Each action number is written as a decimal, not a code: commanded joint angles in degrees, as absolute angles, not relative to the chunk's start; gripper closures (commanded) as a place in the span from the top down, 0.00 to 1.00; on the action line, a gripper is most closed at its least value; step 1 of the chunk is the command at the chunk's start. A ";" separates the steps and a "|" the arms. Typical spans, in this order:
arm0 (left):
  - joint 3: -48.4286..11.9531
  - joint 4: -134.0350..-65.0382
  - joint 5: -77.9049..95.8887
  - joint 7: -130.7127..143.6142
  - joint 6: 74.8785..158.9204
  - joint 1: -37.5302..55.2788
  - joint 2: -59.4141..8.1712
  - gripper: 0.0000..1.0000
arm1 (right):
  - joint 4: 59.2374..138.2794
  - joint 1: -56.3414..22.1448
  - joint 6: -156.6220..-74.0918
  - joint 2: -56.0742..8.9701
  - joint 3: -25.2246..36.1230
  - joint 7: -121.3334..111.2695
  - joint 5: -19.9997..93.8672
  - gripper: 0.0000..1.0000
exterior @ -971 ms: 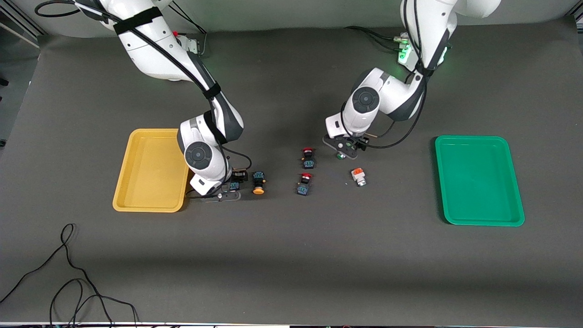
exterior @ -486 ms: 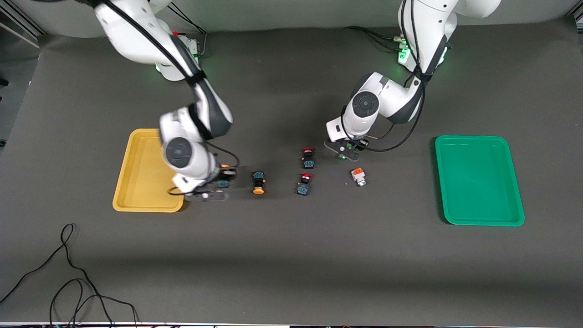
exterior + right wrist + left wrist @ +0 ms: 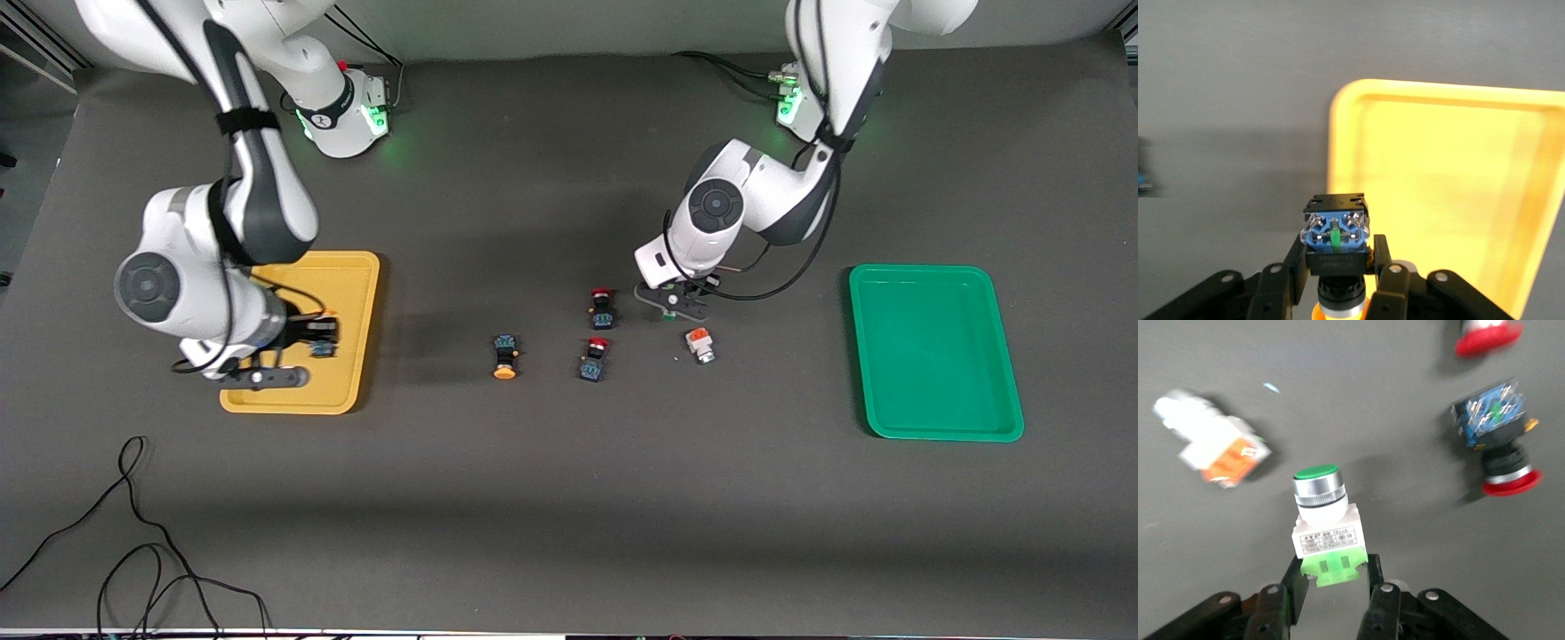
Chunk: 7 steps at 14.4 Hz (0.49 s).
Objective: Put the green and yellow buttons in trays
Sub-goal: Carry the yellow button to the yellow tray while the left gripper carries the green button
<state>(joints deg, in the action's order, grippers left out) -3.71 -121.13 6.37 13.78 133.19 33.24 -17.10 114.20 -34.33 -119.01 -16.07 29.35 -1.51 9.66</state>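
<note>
My right gripper (image 3: 1336, 257) is shut on a yellow button (image 3: 1335, 240), gripping its dark body with the blue terminal end pointing away. It hangs over the yellow tray (image 3: 356, 293), where the right gripper (image 3: 311, 348) shows. My left gripper (image 3: 1335, 570) is shut on the green button (image 3: 1321, 513), holding its light-green base low over the mat. The left gripper (image 3: 677, 302) sits mid-table. A second yellow button (image 3: 505, 357) lies on the mat. The green tray (image 3: 933, 351) stands toward the left arm's end.
Two red-capped buttons (image 3: 602, 307) (image 3: 594, 359) lie beside the left gripper. An orange-and-white button (image 3: 700, 345) lies just nearer the front camera than that gripper. A black cable (image 3: 133, 533) trails across the near corner at the right arm's end.
The right arm carried its yellow button from the mat beside the yellow tray to over that tray. The left gripper closed on the green button.
</note>
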 commanded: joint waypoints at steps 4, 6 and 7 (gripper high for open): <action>-3.34 -110.92 8.96 24.43 106.55 21.30 -0.82 0.11 | 127.62 -34.98 -138.07 -18.80 31.11 -7.21 10.72 0.00; -3.17 -111.01 8.09 23.12 99.70 14.54 2.62 0.10 | 128.05 -34.89 -139.13 -19.51 31.11 -7.21 11.68 0.00; -3.08 -111.53 7.22 20.94 98.28 10.67 4.03 0.07 | 127.97 -34.89 -139.22 -19.77 31.11 -7.29 12.04 0.55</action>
<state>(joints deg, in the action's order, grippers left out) -2.70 -109.75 7.52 22.33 101.31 17.05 1.24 127.91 -34.43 -138.40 -19.91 30.80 -5.76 10.23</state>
